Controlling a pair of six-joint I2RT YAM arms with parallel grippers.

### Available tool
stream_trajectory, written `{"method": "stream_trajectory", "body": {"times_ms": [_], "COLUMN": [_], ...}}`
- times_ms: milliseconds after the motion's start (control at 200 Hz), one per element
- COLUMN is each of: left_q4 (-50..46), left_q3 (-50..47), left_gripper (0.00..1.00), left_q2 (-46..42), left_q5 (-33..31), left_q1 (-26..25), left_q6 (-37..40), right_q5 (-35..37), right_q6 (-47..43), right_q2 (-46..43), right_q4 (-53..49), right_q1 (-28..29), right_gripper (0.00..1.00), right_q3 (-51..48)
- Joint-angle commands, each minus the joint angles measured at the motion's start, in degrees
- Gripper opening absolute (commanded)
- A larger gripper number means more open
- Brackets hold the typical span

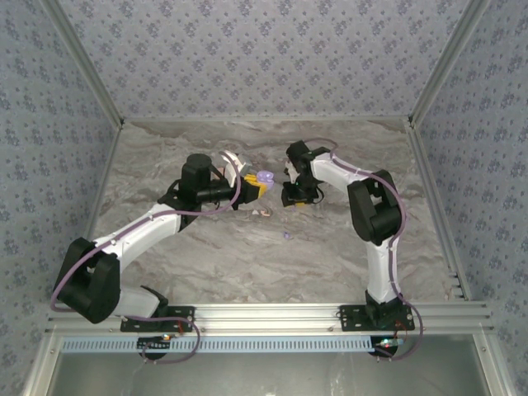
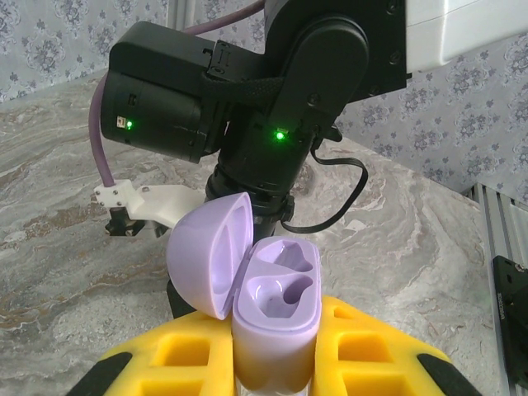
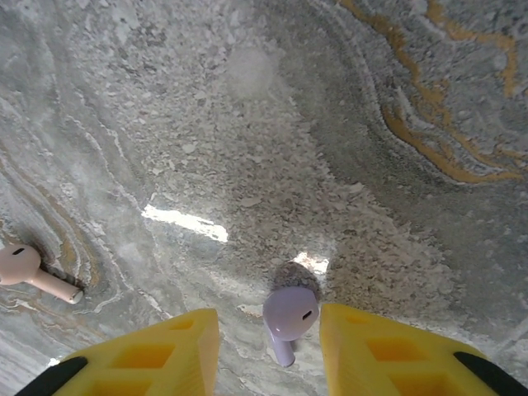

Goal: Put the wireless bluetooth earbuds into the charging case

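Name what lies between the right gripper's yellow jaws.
One lilac earbud lies between them over the marble table, shown in the right wrist view; a pinkish earbud lies off to the side.

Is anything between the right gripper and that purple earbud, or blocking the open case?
Nothing visible. The lilac earbud sits between the fingers of the right gripper, and the open case has both wells empty.

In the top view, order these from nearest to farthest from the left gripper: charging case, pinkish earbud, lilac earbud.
1. the charging case, held in the left gripper
2. the pinkish earbud, on the table, toward the near edge
3. the lilac earbud, nearer that edge, toward the right arm
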Motion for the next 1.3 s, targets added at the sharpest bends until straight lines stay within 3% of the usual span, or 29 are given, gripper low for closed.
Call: {"method": "stream_trajectory", "body": {"times_ms": [0,1084,1294], "left_q4": [-0.29,-0.29,-0.31], "left_q3": [0.66,-0.07,-0.40], "left_gripper": [0.12,0.12,0.12], "left_q2": [-1.82,-2.41,-2.85], "left_q5": [0.19,-0.01,-0.25], "left_q1": [0.40,0.47,0.50], "left_q6": [1.27,1.56,1.58], "right_q5": [1.95,6.74,5.96], "right_q6": [0.83,1.52,3.06], "right_q2": [1.13,6.43,5.70], "right_q4": [-3.17,-5.09,-3.33], "right_q1": [0.48,2.22,1.71], "right_gripper": [0.39,0.35,0.26], "right_q3": [1.81,4.46,2.96]}}
